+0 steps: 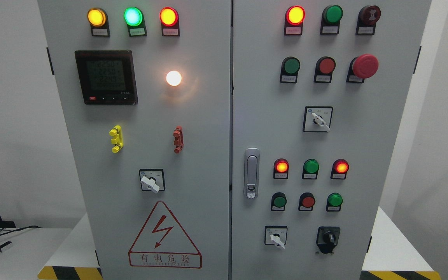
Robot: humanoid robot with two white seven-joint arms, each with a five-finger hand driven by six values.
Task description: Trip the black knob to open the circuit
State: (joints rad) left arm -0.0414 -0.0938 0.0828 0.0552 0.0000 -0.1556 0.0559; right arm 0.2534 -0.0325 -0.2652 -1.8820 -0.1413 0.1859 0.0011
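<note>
The black knob [328, 237] sits at the lower right of the grey cabinet's right door [270, 116], on a black plate. Its handle points straight up. To its left is a white-handled selector switch [276, 237]. Neither of my hands is in view.
The right door carries lit red lamps [295, 14], green and red buttons, a red mushroom stop button [365, 66], a white selector [318, 119] and a door latch [251, 173]. The left door holds a meter [105, 77], lamps, a selector [151, 181] and a warning triangle [164, 235].
</note>
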